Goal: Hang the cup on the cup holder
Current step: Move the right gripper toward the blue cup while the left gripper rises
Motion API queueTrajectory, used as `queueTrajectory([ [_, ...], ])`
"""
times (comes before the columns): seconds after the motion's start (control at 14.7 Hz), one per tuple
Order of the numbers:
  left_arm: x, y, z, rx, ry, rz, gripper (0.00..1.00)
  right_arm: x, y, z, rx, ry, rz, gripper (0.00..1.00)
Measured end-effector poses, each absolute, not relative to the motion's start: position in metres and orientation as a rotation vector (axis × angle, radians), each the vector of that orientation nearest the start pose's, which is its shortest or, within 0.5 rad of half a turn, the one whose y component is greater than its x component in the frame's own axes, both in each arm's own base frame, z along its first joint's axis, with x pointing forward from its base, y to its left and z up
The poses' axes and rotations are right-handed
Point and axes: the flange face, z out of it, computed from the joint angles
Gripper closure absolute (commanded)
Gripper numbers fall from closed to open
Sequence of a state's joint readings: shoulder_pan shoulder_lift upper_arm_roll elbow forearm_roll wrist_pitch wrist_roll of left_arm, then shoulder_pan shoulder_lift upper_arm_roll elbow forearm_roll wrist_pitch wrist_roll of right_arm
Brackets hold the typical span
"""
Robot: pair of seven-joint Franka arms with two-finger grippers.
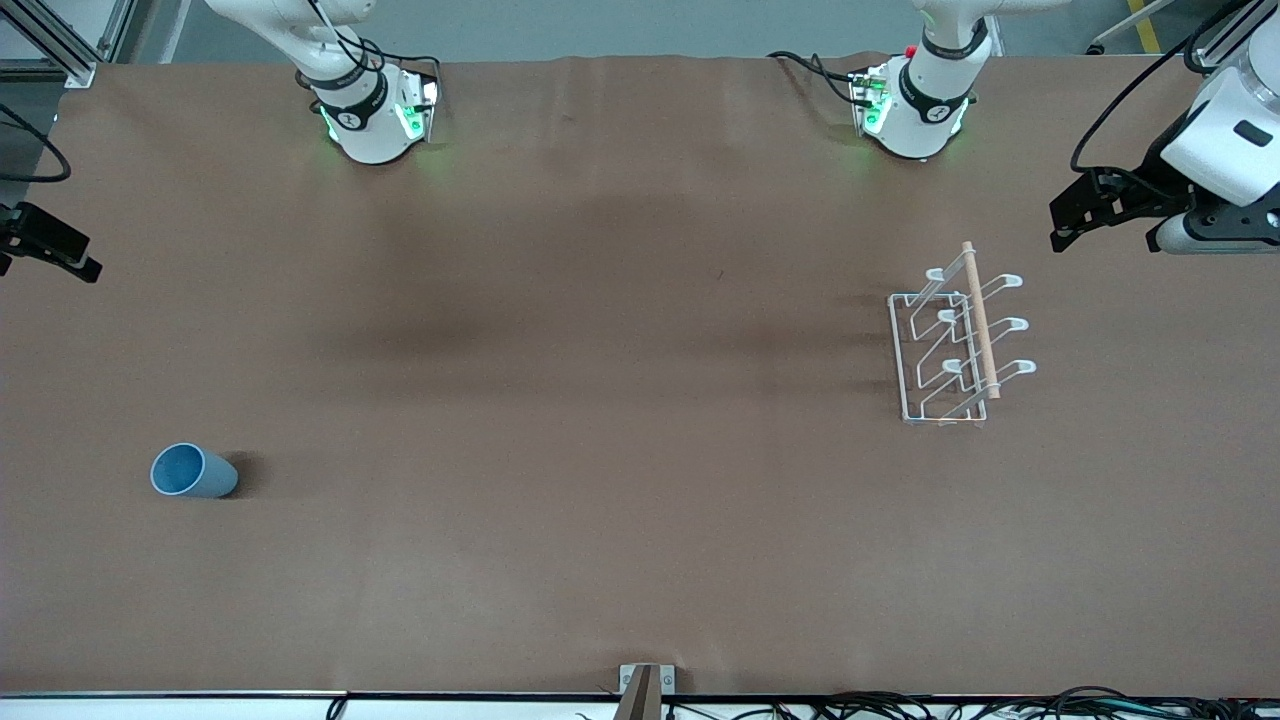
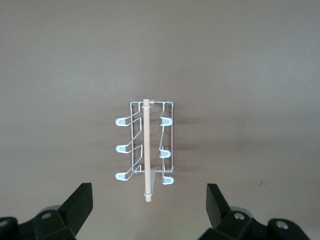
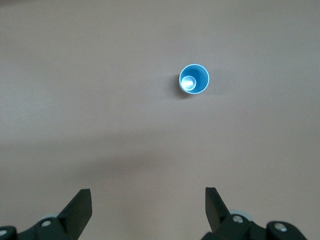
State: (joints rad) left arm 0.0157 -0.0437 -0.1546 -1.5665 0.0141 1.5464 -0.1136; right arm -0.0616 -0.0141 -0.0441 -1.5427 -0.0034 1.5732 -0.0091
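You are looking down on a wide brown table with both robot bases along the top edge of the front view. At that view's left edge, the right pincer hangs in the air over the right arm's end of the table; its two black fingers are spread wide with nothing between them. Below it in that view, near the same end of the table and closer to the front camera, the light-blue cup stands upright on the table, its open mouth facing up; it also shows in the right wrist view. Well apart from the cup, toward the left arm's end of the table, the white wire cup holder stands on its rectangular base, with six looped prongs and a wooden dowel along its top. No cup hangs on it. The left pincer hovers above the table beside the cup holder, released, fingers wide apart and empty.
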Motion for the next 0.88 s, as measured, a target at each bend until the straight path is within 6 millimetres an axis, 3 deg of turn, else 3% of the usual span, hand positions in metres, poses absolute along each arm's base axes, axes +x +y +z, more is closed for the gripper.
queueTrajectory([
  [0.88,0.5367,-0.0749,0.6476,-3.125,0.042,-0.04,0.0,0.5479,-0.0592,0.6459,-3.142,0.153,-0.072,0.0],
])
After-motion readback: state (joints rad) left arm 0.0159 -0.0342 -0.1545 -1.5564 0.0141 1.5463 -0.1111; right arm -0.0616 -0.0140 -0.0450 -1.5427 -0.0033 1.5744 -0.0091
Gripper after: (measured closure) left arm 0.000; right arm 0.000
